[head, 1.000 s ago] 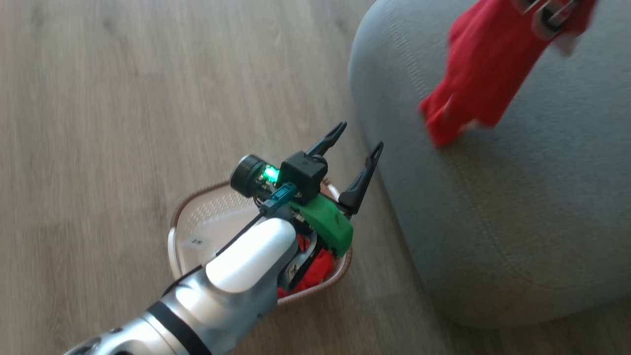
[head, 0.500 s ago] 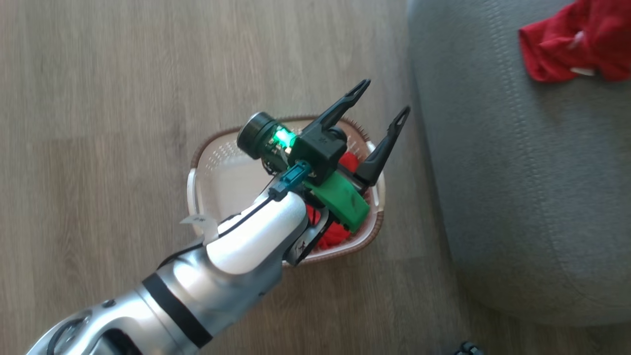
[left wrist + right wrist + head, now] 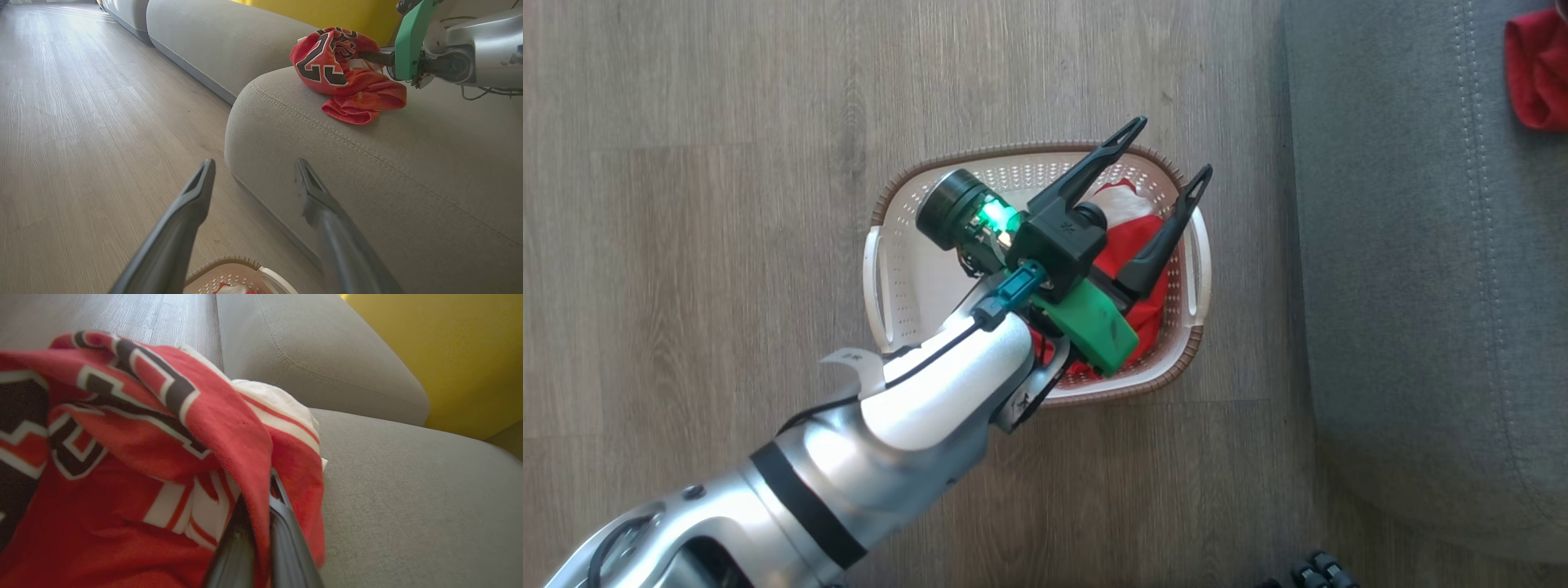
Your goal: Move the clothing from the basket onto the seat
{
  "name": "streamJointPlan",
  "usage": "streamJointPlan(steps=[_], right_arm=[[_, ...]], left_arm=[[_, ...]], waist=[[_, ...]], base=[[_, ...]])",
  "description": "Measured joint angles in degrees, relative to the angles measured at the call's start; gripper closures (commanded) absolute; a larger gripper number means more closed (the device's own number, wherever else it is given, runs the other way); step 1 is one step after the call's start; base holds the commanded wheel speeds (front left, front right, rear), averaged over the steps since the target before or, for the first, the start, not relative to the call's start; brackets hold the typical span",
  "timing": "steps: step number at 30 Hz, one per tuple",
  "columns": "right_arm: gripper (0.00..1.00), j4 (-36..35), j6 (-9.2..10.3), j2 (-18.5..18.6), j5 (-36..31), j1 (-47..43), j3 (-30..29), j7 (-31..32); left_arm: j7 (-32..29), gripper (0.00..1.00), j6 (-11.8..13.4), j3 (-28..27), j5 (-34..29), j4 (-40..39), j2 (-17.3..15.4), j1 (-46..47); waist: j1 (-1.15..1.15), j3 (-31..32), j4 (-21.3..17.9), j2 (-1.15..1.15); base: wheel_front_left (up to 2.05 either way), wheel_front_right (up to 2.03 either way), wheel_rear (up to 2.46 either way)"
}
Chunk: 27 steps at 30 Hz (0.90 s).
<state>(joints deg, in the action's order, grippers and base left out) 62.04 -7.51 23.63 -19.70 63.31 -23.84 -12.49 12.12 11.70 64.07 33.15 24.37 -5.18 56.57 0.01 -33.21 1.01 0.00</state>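
R gripper [image 3: 267, 490] pinched tight on jersey [image 3: 122, 457], bunched on seat [image 3: 408, 498], ready to drop. L gripper [image 3: 1172, 147] spread wide, empty, above basket [image 3: 1029, 151], prob. lining up for shorts [image 3: 1119, 237].

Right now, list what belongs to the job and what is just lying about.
Job: jersey, shorts, basket, sofa, left tool, right tool.
Lying about: floor, yellow wall, second sofa.
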Motion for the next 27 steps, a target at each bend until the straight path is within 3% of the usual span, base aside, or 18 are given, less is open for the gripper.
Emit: streamJointPlan(steps=[1,2,3,4,5,11,17,27], right_arm=[[1.0,0.03,0.0,-0.22,-0.76,-0.41,-0.83,-0.18],[0.83,0.04,0.0,-0.59,-1.53,-0.69,-1.67,-0.21],[0.63,0.08,0.0,-0.94,-2.23,-0.81,-2.1,-0.23],[0.21,0.19,0.0,-1.3,-2.85,-0.81,-2.32,-0.42],[0.0,0.45,0.0,-1.54,-3.27,-0.81,-2.5,-0.75],[0.0,1.63,0.0,-1.72,-3.21,-2.3,-0.83,-1.76],[0.0,-1.72,0.0,-2.92,1.48,-6.48,3.58,-1.91],[0.0,-9.37,0.0,-5.58,12.61,-14.27,16.57,-1.98]], left_arm=[[0.0,0.0,0.01,0.01,0.0,0.0,-0.15,-0.02],[0.0,0.0,0.02,0.01,0.0,0.0,-0.35,-0.03],[0.0,0.0,0.03,0.01,0.0,0.0,-0.52,-0.03],[0.0,0.0,0.11,0.01,0.01,0.01,-0.65,-0.04],[0.01,0.0,0.22,0.01,0.02,0.02,-0.66,-0.05],[0.58,0.0,0.26,-0.22,0.88,0.4,-0.82,-0.46],[1.15,0.0,1.21,-1.64,2.48,0.93,-1.7,-3.04],[2.18,0.0,3.0,-7.75,5.75,1.99,-5.15,-10.37]], waist=[[0.0,-0.09,0.08,0.0],[0.0,-0.06,0.04,0.0],[0.0,0.03,-0.04,0.0],[0.0,0.18,-0.15,0.0],[0.0,0.41,-0.24,0.0],[0.0,3.14,-1.25,0.0],[0.0,6.1,-2.49,0.0],[0.0,15.52,-3.86,0.0]], base=[[0.0,0.0,0.0],[0.0,0.0,0.0],[0.0,0.0,0.0],[0.0,0.0,0.0],[0.0,0.0,0.0],[0.0,0.0,0.0],[0.0,0.0,0.0],[0.0,0.0,0.0]])
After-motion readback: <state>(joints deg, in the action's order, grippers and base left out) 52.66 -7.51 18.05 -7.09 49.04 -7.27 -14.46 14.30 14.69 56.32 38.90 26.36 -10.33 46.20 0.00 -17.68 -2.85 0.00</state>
